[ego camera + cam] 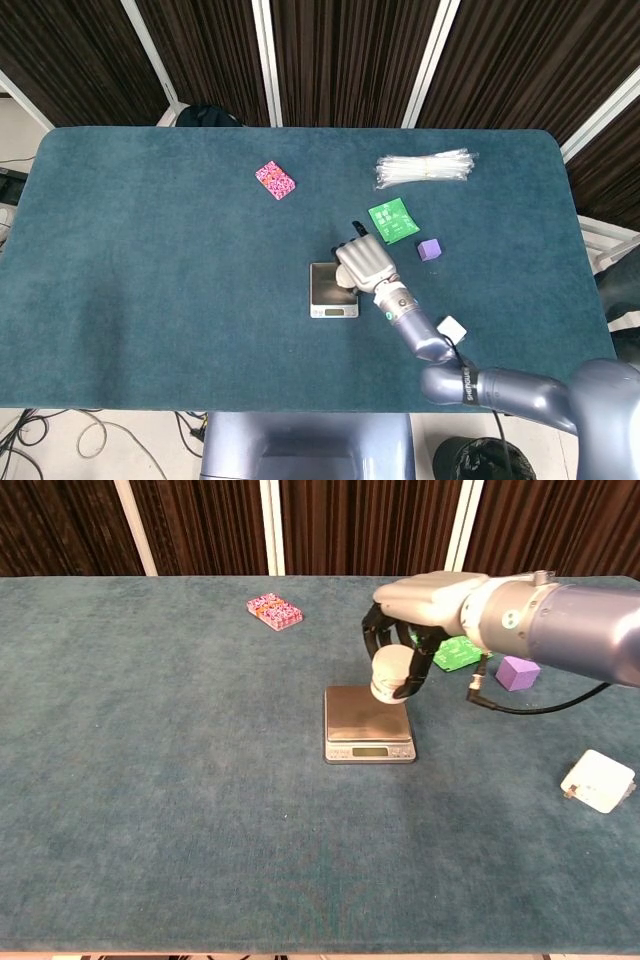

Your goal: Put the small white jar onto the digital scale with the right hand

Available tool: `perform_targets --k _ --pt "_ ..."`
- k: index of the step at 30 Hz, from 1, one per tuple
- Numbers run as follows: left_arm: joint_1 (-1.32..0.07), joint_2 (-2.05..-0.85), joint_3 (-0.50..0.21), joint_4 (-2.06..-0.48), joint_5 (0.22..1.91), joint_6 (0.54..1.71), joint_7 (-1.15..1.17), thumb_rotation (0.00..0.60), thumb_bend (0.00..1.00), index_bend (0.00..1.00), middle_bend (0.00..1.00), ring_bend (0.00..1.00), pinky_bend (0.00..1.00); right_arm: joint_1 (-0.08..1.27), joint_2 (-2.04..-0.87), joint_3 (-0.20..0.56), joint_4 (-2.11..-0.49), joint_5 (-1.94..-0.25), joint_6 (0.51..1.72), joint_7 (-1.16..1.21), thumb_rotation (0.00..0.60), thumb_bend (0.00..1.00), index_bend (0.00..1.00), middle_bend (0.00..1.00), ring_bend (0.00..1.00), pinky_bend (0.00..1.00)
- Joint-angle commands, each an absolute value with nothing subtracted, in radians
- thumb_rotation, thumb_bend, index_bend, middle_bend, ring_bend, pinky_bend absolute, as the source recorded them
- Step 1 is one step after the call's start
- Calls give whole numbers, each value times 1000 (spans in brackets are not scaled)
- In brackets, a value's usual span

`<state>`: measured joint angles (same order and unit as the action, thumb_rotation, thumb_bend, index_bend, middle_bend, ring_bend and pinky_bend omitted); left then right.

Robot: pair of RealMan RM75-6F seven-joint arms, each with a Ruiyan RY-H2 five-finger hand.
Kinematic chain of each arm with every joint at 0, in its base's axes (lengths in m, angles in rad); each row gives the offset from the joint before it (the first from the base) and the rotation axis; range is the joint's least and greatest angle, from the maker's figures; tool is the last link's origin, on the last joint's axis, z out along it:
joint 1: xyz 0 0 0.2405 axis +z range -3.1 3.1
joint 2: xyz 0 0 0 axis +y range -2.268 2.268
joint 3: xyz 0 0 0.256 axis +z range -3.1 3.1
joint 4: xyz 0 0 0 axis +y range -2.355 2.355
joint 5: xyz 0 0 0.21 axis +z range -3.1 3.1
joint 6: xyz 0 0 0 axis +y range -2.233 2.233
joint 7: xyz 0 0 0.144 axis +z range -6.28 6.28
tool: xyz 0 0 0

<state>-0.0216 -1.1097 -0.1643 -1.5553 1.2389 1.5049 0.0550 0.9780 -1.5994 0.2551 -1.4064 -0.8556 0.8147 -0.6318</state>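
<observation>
My right hand (405, 630) (362, 265) grips the small white jar (391, 674) from above, its fingers wrapped down around it. The jar hangs just over the right part of the digital scale's steel platform (366, 712); whether it touches the platform I cannot tell. In the head view the hand covers the jar and the right edge of the scale (329, 288). The scale sits at the middle of the teal table with its display facing the near edge. My left hand shows in neither view.
A green packet (458, 652) (392, 220) and a purple cube (518, 672) (430, 250) lie right of the scale. A bundle of white cable ties (424, 168) sits at the back right, a pink patterned card (274, 610) at the back left, a white tag (598, 781) near right.
</observation>
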Motion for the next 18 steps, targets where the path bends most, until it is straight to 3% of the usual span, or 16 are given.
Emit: perform_targets --k 1,8,14,18 --pt "-22 -1109 -165 -1555 1238 1503 52 600 737 42 0 0 0 998 -1620 258 -1391 -832 818 -649 600 258 528 518 478 87" --pt "-23 -1108 -166 -1556 1237 1500 47 600 737 42 0 0 0 1025 -1645 248 -1376 -798 809 -661 600 258 514 411 415 87" --pt "-24 -1106 -168 -1559 1234 1499 44 600 737 43 0 0 0 1046 -1644 238 -1369 -751 756 -650 600 258 269 296 299 36" --pt "-24 -1105 -171 -1560 1227 1497 46 600 737 43 0 0 0 1066 -1627 226 -1373 -702 714 -650 600 258 126 160 171 4"
